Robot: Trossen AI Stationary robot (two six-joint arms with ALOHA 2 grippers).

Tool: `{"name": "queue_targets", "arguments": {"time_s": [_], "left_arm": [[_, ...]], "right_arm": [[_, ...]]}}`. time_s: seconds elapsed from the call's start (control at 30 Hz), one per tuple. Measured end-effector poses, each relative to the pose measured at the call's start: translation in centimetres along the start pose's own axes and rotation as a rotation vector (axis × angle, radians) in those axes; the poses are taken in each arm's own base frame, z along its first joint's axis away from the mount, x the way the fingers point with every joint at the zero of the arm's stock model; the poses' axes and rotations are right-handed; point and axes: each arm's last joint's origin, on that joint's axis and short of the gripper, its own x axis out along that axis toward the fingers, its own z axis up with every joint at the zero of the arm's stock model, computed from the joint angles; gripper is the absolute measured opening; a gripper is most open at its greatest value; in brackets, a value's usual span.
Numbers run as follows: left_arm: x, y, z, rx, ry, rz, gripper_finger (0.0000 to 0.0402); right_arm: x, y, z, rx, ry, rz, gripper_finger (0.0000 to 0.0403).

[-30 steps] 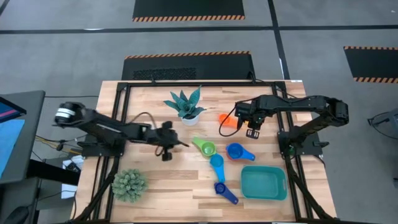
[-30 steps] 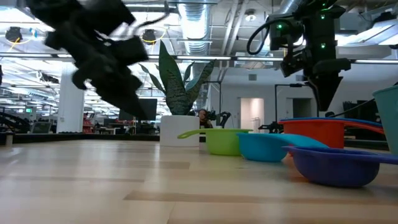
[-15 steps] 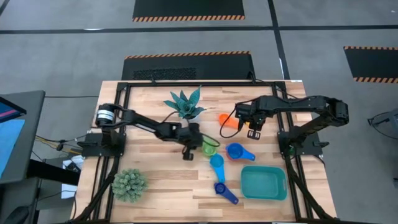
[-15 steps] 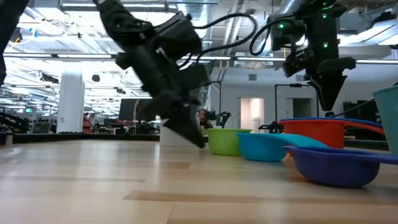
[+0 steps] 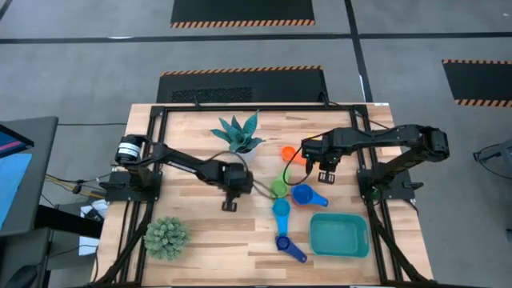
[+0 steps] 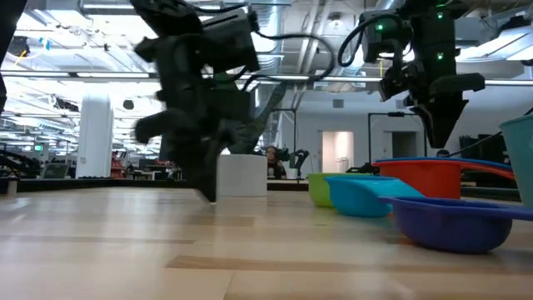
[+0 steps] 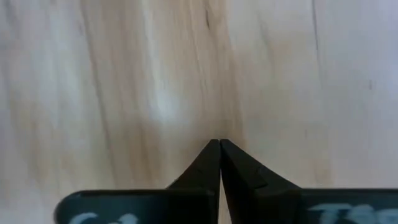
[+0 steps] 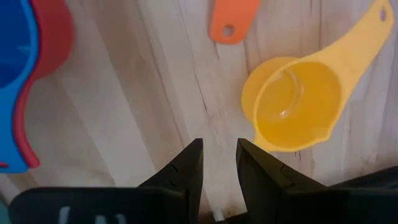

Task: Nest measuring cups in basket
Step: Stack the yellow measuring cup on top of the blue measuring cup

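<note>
Several measuring cups lie right of the table's middle: orange [image 5: 288, 152], green [image 5: 278, 188], blue [image 5: 302, 194], light blue [image 5: 280, 210] and dark blue [image 5: 291, 249]. The right wrist view also shows a yellow cup [image 8: 292, 102] and a red cup [image 8: 53, 37] under a blue one. The teal basket [image 5: 338, 236] stands near the right front corner. My left gripper [image 5: 230, 205] is shut over bare wood [image 7: 219, 142], left of the green cup. My right gripper [image 5: 324, 176] hangs narrowly open [image 8: 217, 146] above the table beside the yellow cup, touching nothing.
A spiky plant in a white pot [image 5: 238, 136] stands at the far middle and a round green plant [image 5: 166, 238] at the near left. Bare wood lies between the left arm and the near edge. In the low view the cups [image 6: 358, 196] cluster right of the pot.
My left gripper swept right across the table to the green cup, then drew back toward the near left. The green cup has slid to the right, against the blue ones, and turned so that its handle now points toward the far edge.
</note>
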Motion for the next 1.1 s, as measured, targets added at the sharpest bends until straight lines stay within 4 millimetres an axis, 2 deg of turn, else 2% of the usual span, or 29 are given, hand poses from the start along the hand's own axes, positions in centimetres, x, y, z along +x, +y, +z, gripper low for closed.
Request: {"name": "queue_targets", "arguments": {"time_s": [0.2, 0.37, 0.5, 0.63, 0.73, 0.93, 1.1], "left_arm": [[-1.0, -2.3, -1.8, 0.038, 0.130, -0.010, 0.0000], [-2.4, -2.6, -3.8, 0.018, 0.144, -0.034, 0.0000], [-3.2, -2.3, -6.3, -0.048, 0.152, 0.027, 0.0000], [-4.4, -1.9, -8.3, -0.122, 0.115, 0.138, 0.0000], [-5.6, -1.7, -9.5, -0.160, 0.065, 0.186, 0.0000], [-8.4, -0.7, -11.7, -0.212, -0.086, 0.321, 0.0000], [-9.3, 0.2, -13.2, -0.298, -0.263, 0.319, 0.0000]], "right_arm": [[1.3, 1.0, -1.0, -0.051, 0.056, -0.006, 0.0119], [1.7, 1.8, -1.3, -0.088, 0.051, -0.023, 0.0119], [1.6, 1.8, -1.2, -0.108, 0.024, -0.162, 0.0119], [1.4, 1.0, -1.0, -0.095, -0.010, -0.403, 0.0119], [1.3, 0.5, -1.0, -0.084, -0.020, -0.515, 0.0119], [0.8, -0.9, -1.0, -0.004, -0.064, -0.582, 0.0119], [-0.3, -3.5, -1.0, 0.102, -0.151, -0.614, 0.0119]]}}
